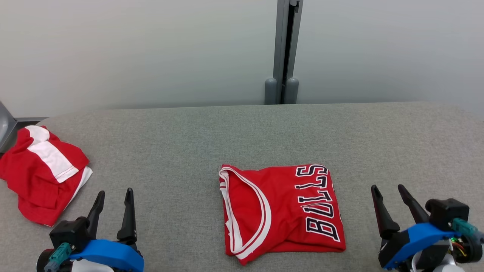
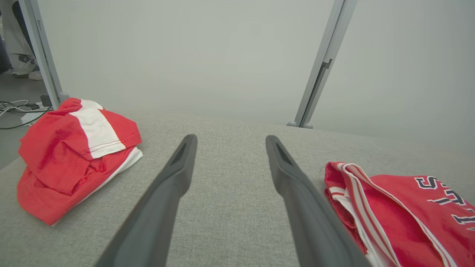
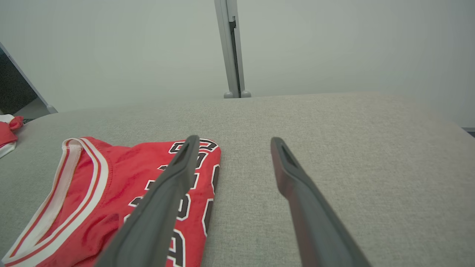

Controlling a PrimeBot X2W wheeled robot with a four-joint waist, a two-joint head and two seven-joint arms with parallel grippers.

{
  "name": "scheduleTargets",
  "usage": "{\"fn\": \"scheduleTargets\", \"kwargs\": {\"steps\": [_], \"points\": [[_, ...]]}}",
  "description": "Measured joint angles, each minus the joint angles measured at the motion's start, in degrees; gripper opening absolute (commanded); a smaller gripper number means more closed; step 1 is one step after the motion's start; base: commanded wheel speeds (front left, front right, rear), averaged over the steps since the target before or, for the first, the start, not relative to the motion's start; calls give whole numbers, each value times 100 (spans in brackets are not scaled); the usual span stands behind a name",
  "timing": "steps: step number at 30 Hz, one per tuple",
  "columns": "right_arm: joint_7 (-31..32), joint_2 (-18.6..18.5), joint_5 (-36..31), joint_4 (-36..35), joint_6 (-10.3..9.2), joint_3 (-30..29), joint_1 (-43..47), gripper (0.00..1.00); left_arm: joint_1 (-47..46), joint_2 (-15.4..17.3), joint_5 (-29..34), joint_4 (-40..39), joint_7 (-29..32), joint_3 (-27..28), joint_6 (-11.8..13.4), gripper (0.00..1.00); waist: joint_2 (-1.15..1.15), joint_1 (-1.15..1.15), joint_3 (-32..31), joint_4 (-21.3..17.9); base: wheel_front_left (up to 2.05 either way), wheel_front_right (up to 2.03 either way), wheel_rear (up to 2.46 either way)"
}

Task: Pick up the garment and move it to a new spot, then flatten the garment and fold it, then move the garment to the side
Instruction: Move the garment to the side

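Observation:
A red jersey, the garment [image 1: 281, 209], lies folded into a rough square near the front middle of the grey table [image 1: 242, 132], its white-trimmed armhole to the left and dark lettering to the right. It also lies at the right of the left wrist view [image 2: 400, 211] and the left of the right wrist view [image 3: 122, 185]. My left gripper [image 1: 115, 198] stands open at the lower left, well clear of the jersey. My right gripper [image 1: 387, 192] stands open at the lower right, beside the jersey's lettered edge, touching nothing. In each wrist view the gripper's own fingers [image 2: 178, 174] [image 3: 293, 174] spread apart over bare cloth, save the left finger in the right wrist view, which shows in front of the jersey.
A second red and white garment [image 1: 43, 172] lies crumpled at the table's left edge, also in the left wrist view [image 2: 74, 152]. A pale wall with a grey post [image 1: 283, 53] runs behind the table. Cables [image 2: 15, 111] lie on the floor far left.

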Motion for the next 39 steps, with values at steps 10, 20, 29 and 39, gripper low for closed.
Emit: {"fn": "scheduleTargets", "kwargs": {"steps": [10, 20, 29, 39], "points": [[1853, 107, 133, 431, 0, -23, -748, 100, -109, -5, 8, -54, -20, -102, -1, 100, 0, 1, 180, 50, 0, 0, 0], [2777, 120, 115, 1352, 0, 142, -1443, 100, -532, -16, 123, -32, 15, -312, -152, 100, 0, 1, 577, 260, 0, 0, 0], [3016, 114, -82, 2198, -1, 258, -1847, 92, -795, -107, 137, 85, -23, -382, -235, 100, 0, 1, 868, 446, 0, 0, 0], [3173, -485, -614, 1630, 5, 1201, -2248, 0, -852, -126, 113, 93, -104, -259, -243, 100, 0, 2, 1072, 178, 0, 0, 0]]}}
